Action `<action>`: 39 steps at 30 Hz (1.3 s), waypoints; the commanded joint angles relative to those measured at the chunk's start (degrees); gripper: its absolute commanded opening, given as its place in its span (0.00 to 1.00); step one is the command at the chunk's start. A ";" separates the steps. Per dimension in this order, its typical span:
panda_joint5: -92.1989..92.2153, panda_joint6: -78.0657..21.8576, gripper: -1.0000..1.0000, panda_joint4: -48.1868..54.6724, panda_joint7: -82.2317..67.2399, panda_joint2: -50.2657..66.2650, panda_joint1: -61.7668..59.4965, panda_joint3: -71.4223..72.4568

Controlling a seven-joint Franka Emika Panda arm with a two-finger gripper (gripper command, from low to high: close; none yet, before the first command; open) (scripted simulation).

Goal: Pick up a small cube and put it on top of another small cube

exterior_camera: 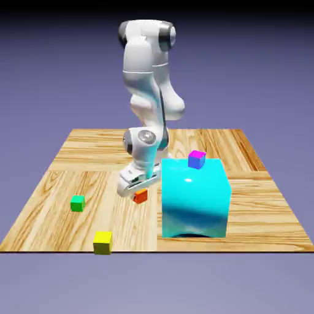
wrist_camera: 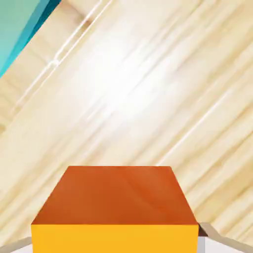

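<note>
White arm (exterior_camera: 147, 92) leans low over wood table (exterior_camera: 257, 202); gripper (exterior_camera: 140, 191) at the orange cube (exterior_camera: 141, 196), jaws closed on it, just left of big cyan block (exterior_camera: 195, 199). Magenta-top cube (exterior_camera: 197, 159) sits on the block's top, near back edge. Green cube (exterior_camera: 77, 203) at exterior view's left, yellow cube (exterior_camera: 102, 242) by front edge.

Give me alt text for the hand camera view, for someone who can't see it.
An orange cube fills the lower middle of the hand view, with the jaws shut on it and only slivers of the grey fingertips showing beside it. Behind it lies the pale wooden table, with a corner of a cyan block at upper left.
</note>
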 commanded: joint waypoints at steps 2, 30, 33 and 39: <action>5.00 -1.53 0.00 -0.80 -3.71 -2.74 -0.44 1.80; 30.34 -50.03 0.00 27.46 -16.86 -27.24 45.23 -11.26; 27.86 -53.92 0.00 27.21 -17.31 -29.19 51.46 -10.15; 24.54 -47.66 0.00 20.25 -16.92 -28.12 53.94 -9.16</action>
